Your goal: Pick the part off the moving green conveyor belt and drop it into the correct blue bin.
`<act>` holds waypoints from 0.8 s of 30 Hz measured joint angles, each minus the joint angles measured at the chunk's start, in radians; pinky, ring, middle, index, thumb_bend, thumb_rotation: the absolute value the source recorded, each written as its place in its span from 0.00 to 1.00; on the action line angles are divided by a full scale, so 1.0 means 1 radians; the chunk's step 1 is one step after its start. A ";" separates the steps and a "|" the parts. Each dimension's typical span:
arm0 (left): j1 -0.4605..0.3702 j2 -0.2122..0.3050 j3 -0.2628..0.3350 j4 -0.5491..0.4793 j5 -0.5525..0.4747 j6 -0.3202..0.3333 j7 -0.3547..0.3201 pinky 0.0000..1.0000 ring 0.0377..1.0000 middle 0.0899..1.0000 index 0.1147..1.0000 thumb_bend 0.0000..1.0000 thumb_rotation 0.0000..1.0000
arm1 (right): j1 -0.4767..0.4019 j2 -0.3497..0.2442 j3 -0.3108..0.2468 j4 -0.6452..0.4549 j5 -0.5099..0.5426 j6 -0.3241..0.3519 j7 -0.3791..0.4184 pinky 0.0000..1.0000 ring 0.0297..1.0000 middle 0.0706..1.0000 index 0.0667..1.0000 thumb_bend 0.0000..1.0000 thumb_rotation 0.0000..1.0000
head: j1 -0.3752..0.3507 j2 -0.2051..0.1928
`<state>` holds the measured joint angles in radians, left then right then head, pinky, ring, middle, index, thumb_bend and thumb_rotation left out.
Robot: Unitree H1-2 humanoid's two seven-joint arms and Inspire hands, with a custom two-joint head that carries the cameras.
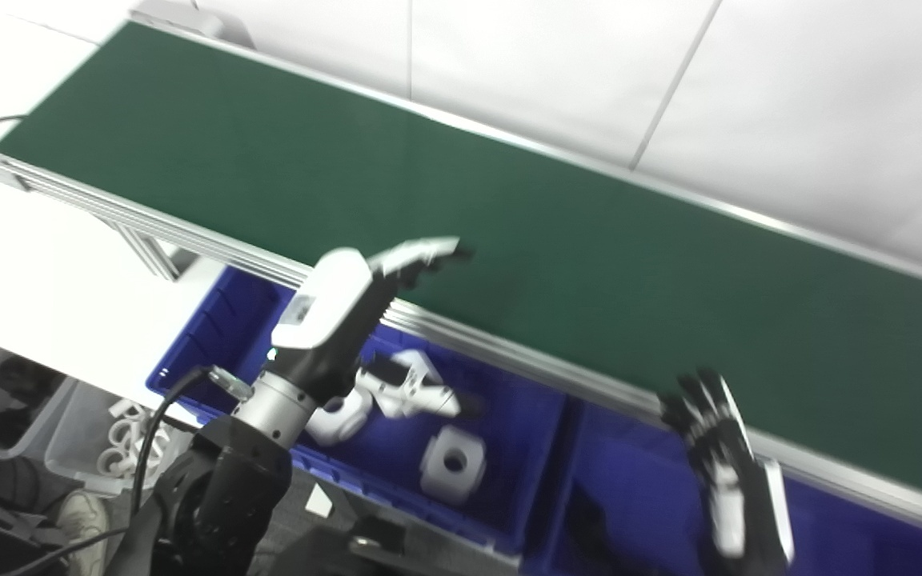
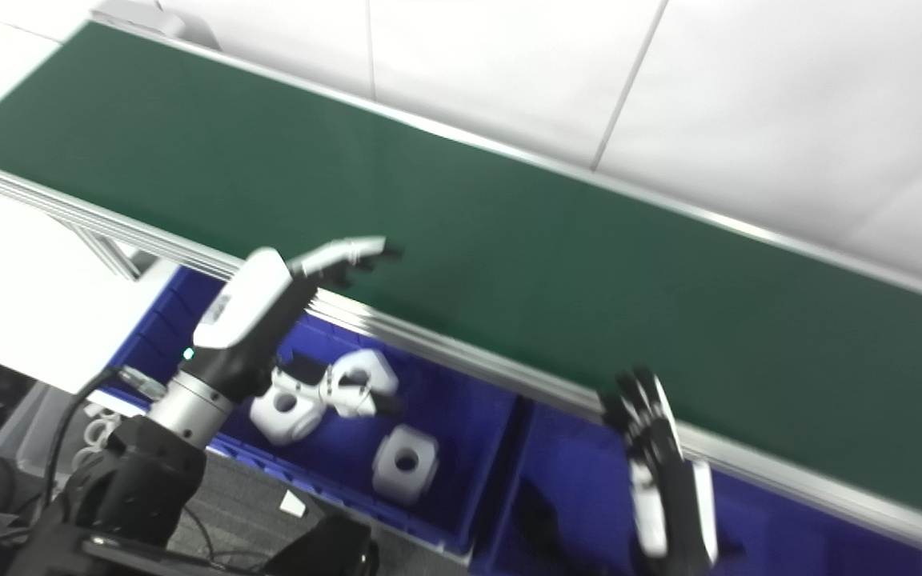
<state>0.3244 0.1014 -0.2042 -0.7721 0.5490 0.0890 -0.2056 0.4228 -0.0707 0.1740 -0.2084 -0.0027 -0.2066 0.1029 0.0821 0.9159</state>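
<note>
The green belt [image 1: 509,240] runs bare from the far left to the near right, with no part on it. Three white parts [image 1: 397,400] lie in the left blue bin [image 1: 213,320], which sits just below the belt's near rail [image 1: 509,356]: a rounded one [image 1: 338,418] near the left wrist, an angular one [image 1: 411,386] beside it, and a blocky one with a round hole [image 1: 453,464] nearer the bin's front. A second blue bin [image 1: 621,480] stands just to the right of the first, a shared wall between them; what is inside it is too dark and blurred to tell.

The left hand [image 1: 357,292] hangs above the left bin, its fingers [image 1: 421,254] held out straight over the belt's near edge, holding nothing. The right hand [image 1: 717,448] is raised over the second bin, its fingertips reaching past the rail over the belt's near edge, fingers spread and empty; it is blurred.

Beyond the belt, white panels [image 1: 557,72] fill the background. At the near left, a clear tub [image 1: 69,432] holds white rings [image 1: 126,444], too small to count, and a black cable [image 1: 161,424] loops beside the left arm.
</note>
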 measured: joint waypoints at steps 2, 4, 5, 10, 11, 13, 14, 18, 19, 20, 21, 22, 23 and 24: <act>-0.055 -0.018 -0.002 -0.013 -0.052 0.000 -0.002 0.59 0.71 0.75 0.69 0.78 0.42 | -0.008 0.018 0.013 0.010 -0.033 0.000 -0.005 0.83 0.84 0.91 0.96 0.82 0.96 | -0.062 -0.017; -0.092 -0.017 -0.007 0.018 -0.075 -0.013 -0.003 0.55 0.68 0.74 0.68 0.79 0.44 | -0.015 0.038 0.028 0.038 -0.076 -0.001 -0.012 0.84 0.84 0.91 0.97 0.82 0.96 | -0.116 -0.037; -0.101 -0.014 -0.011 0.048 -0.082 -0.027 -0.002 0.55 0.68 0.73 0.67 0.80 0.44 | -0.014 0.046 0.033 0.052 -0.093 -0.002 -0.020 0.84 0.84 0.91 0.97 0.81 0.96 | -0.157 -0.063; -0.036 0.019 -0.062 0.201 -0.062 -0.198 0.034 0.61 0.72 0.72 0.65 0.78 0.45 | 0.032 0.081 0.049 0.121 -0.137 -0.044 -0.064 0.84 0.85 0.91 0.96 0.80 0.96 | -0.211 -0.141; -0.010 0.030 -0.073 0.231 -0.055 -0.241 0.041 0.62 0.72 0.71 0.64 0.80 0.45 | 0.040 0.087 0.051 0.139 -0.141 -0.059 -0.073 0.84 0.85 0.92 0.96 0.79 0.96 | -0.222 -0.176; 0.025 0.048 -0.091 0.306 -0.039 -0.313 0.063 0.63 0.71 0.69 0.62 0.83 0.45 | 0.051 0.098 0.054 0.170 -0.155 -0.086 -0.089 0.82 0.85 0.91 0.96 0.78 0.95 | -0.226 -0.201; 0.033 0.055 -0.096 0.346 -0.035 -0.337 0.071 0.62 0.70 0.68 0.62 0.83 0.44 | 0.052 0.102 0.055 0.178 -0.163 -0.091 -0.096 0.82 0.84 0.91 0.95 0.77 0.95 | -0.225 -0.215; 0.032 0.057 -0.111 0.461 -0.015 -0.395 0.090 0.60 0.69 0.68 0.61 0.84 0.42 | 0.052 0.110 0.055 0.201 -0.180 -0.149 -0.125 0.82 0.84 0.91 0.95 0.76 0.96 | -0.214 -0.218; 0.030 0.056 -0.117 0.470 -0.012 -0.401 0.093 0.60 0.69 0.68 0.61 0.84 0.41 | 0.055 0.111 0.055 0.203 -0.181 -0.159 -0.129 0.82 0.85 0.91 0.95 0.77 0.96 | -0.203 -0.218; 0.026 0.053 -0.123 0.476 -0.006 -0.404 0.095 0.61 0.69 0.68 0.61 0.84 0.41 | 0.060 0.111 0.056 0.203 -0.181 -0.171 -0.133 0.82 0.85 0.91 0.95 0.77 0.97 | -0.202 -0.219; 0.022 0.050 -0.130 0.481 0.005 -0.405 0.096 0.62 0.70 0.68 0.62 0.85 0.41 | 0.065 0.110 0.056 0.203 -0.181 -0.178 -0.135 0.82 0.85 0.91 0.95 0.79 0.97 | -0.190 -0.213; 0.017 0.045 -0.138 0.486 0.015 -0.405 0.097 0.62 0.70 0.68 0.62 0.85 0.41 | 0.071 0.110 0.056 0.203 -0.181 -0.181 -0.137 0.82 0.85 0.91 0.95 0.79 0.97 | -0.189 -0.213; 0.014 0.039 -0.145 0.492 0.027 -0.405 0.097 0.63 0.70 0.68 0.62 0.85 0.41 | 0.076 0.110 0.056 0.203 -0.181 -0.184 -0.137 0.82 0.85 0.91 0.95 0.80 0.98 | -0.176 -0.210; 0.014 0.032 -0.152 0.499 0.031 -0.405 0.097 0.63 0.70 0.68 0.62 0.85 0.41 | 0.081 0.109 0.056 0.203 -0.181 -0.187 -0.137 0.82 0.85 0.91 0.95 0.80 0.98 | -0.176 -0.210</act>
<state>0.3385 0.1333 -0.3562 -0.2734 0.5799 -0.3157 -0.1087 0.5040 0.0381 0.2302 -0.0053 -0.1839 -0.3938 -0.0343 -0.0936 0.7056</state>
